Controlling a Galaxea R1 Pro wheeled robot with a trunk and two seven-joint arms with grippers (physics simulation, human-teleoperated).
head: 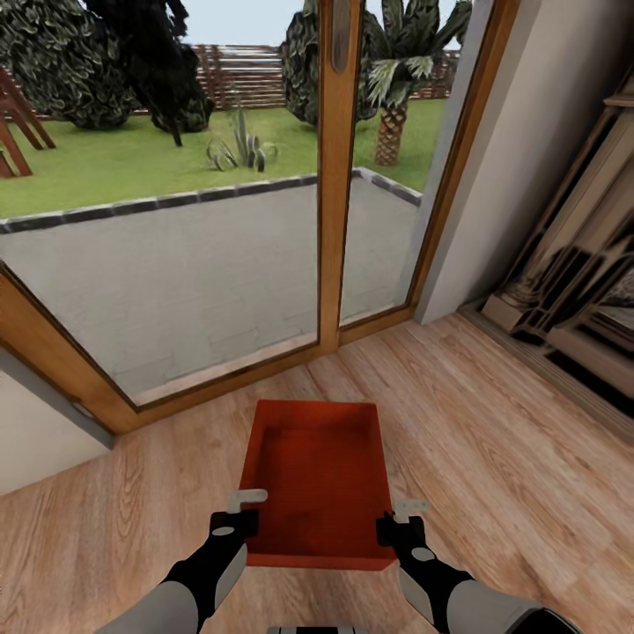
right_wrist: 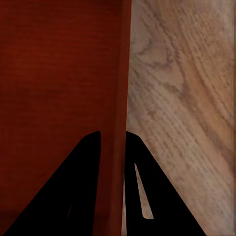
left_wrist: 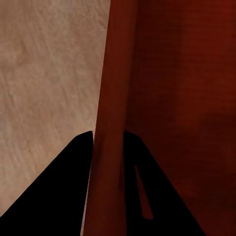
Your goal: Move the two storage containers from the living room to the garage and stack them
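One orange-red open-top storage container sits low in front of me over the light wood-plank floor of the living room. My left gripper is shut on its left side wall, one finger on each side of it. In the same way my right gripper is shut on the right side wall. The bin is empty, and its flat bottom shows. I cannot tell whether it rests on the planks or hangs just above them. The garage is out of view.
Wood-framed glass garden doors stand straight ahead, about one bin length beyond the container. A stone fireplace is at the right. A white wall section is at the left. Bare plank floor spreads right of the bin.
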